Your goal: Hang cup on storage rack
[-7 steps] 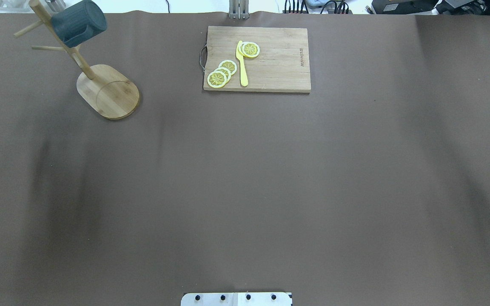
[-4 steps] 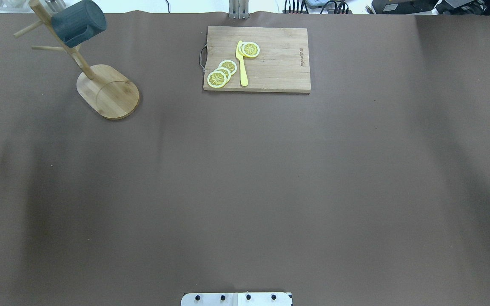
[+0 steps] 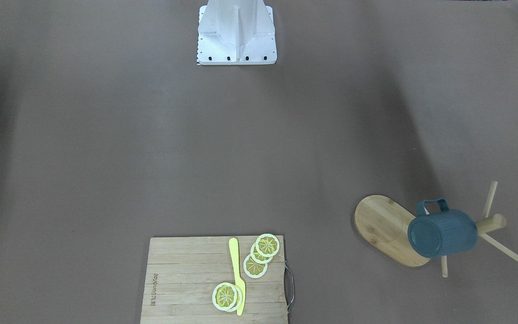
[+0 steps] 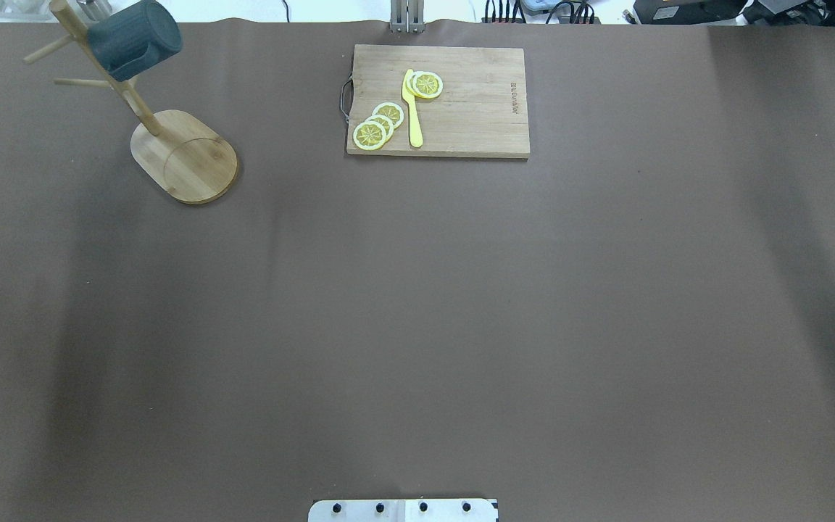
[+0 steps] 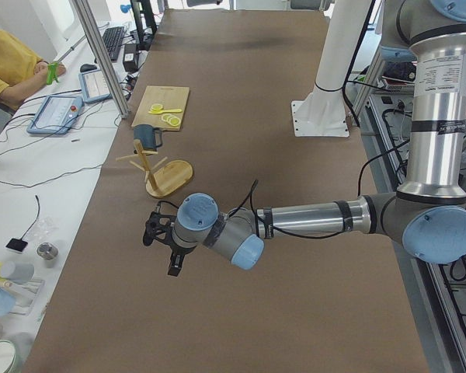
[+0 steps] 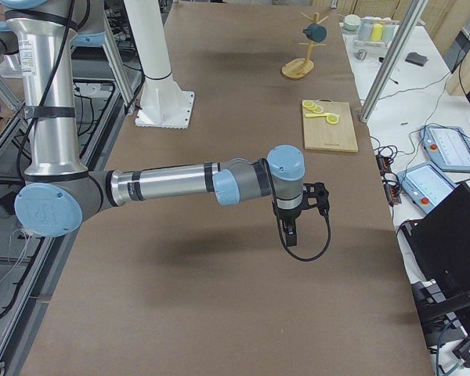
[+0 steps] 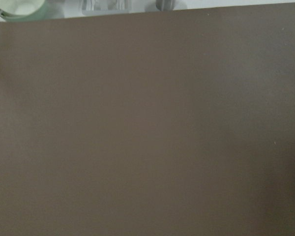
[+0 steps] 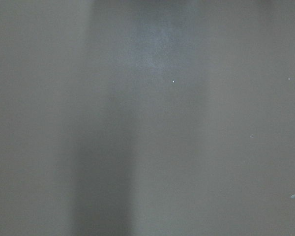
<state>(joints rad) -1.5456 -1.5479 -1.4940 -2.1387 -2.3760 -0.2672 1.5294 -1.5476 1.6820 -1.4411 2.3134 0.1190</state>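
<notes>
The cup (image 3: 441, 234) hangs on the storage rack (image 3: 378, 220), high on the post. It is tipped with its base outward and is well clear of the surface. Its handle sits close against the post, but the peg that carries it is hidden behind the cup's body.

I judge the hanging itself done, so the step in hand is only to finish cleanly. The left arm (image 5: 311, 217) and the right arm (image 6: 164, 184) each reach out high over bare surface, well apart from the rack. Their jaws show only in the side views, so I cannot tell whether either pair is open or closed. Nothing shows held in them.

To finish well, any further arm motion should lead away from the rack's corner of the surface. The rack looks light, and the cup's weight hangs to one side of the post. A brush against a peg could probably rock the rack or swing the cup off. It is also worth checking that the handle sits deep toward the post and not out near the peg's tip.

- One cup.
- One rack, with three bare pegs in view.
- One cutting board (image 3: 187, 279).
- One yellow knife (image 3: 237, 274) on the board.
- Five lemon slices (image 3: 268, 245), as far as their overlap allows a count.
- Two arms.
</notes>
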